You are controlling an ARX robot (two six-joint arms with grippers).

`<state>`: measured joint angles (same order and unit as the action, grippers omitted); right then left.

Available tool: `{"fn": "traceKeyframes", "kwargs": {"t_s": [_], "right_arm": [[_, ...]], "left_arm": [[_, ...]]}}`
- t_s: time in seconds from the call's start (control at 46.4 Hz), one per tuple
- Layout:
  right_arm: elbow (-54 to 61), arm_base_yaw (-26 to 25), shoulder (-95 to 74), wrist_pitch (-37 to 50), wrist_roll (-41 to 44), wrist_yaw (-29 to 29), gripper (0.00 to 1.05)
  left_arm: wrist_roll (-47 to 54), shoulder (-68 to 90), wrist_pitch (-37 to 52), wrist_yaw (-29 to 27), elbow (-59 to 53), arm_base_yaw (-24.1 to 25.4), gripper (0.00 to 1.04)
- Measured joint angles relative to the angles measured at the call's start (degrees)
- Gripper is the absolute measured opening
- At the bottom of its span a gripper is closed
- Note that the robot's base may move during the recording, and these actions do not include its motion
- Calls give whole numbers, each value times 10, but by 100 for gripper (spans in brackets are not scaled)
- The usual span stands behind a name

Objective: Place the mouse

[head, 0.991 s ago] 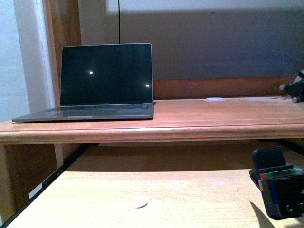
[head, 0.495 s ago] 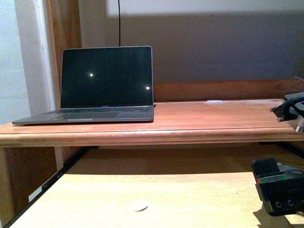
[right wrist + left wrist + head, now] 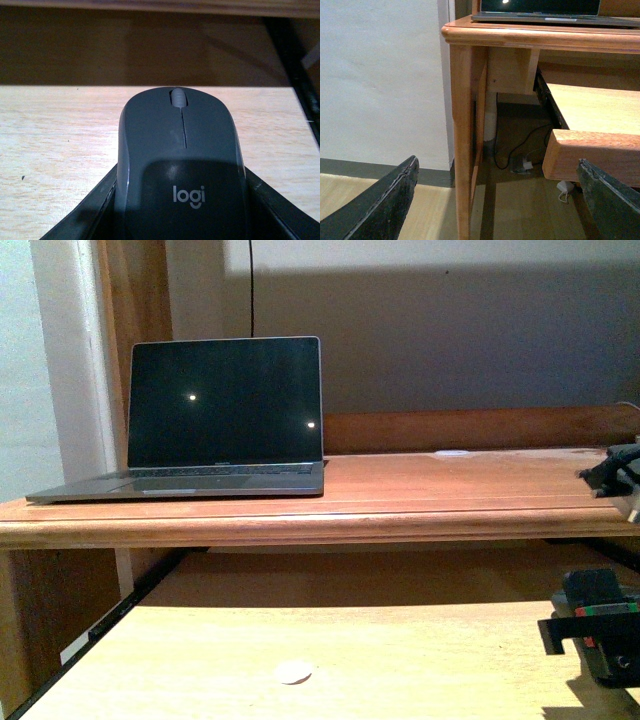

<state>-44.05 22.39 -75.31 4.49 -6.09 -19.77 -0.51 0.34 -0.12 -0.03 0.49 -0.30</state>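
Landmark: a dark grey open laptop (image 3: 225, 415) with a black screen stands at the left end of a reddish-brown wooden tabletop (image 3: 450, 485).
Lower surface: a pale wooden pull-out shelf (image 3: 400, 650) lies below the laptop, nearer the camera and brightly lit.
Task object: a small dark grey, rounded plastic mouse (image 3: 180, 140), with a grey scroll wheel and a pale "logi" logo, sits between the right jaws over the pale shelf. It is lower than the laptop and well to the laptop's right. Whether it touches the shelf cannot be told.
Right arm: the black right gripper (image 3: 181, 192) has its jaws clamped against the two sides of the mouse. The front view shows it at the far right, below the laptop's level.
Left arm: the black left gripper (image 3: 497, 165) has its jaws wide apart. It is low beside the wooden leg (image 3: 462, 140) under the laptop's end of the tabletop, with a white wall (image 3: 380, 75) alongside.
Small item: a round white disc (image 3: 293, 672) lies flat on the shelf, below the laptop's right corner and well apart from the right gripper.
Under the tabletop: thin dark cables (image 3: 517, 147) trail to the floor, below the laptop.
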Motion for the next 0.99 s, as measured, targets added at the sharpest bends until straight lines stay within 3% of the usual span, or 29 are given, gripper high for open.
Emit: {"fn": "traceKeyframes", "kwargs": {"t_s": [0.301,0.689,0.991], "right_arm": [[-32,8,82,-29,-20,-3,55],[-409,72,-209,-120,-49,-66,55],[-575,80,-374,-158,-50,-119,55]], "left_arm": [[0,0,0,0,0,0,97],[0,0,0,0,0,0,97],[0,0,0,0,0,0,97]]}}
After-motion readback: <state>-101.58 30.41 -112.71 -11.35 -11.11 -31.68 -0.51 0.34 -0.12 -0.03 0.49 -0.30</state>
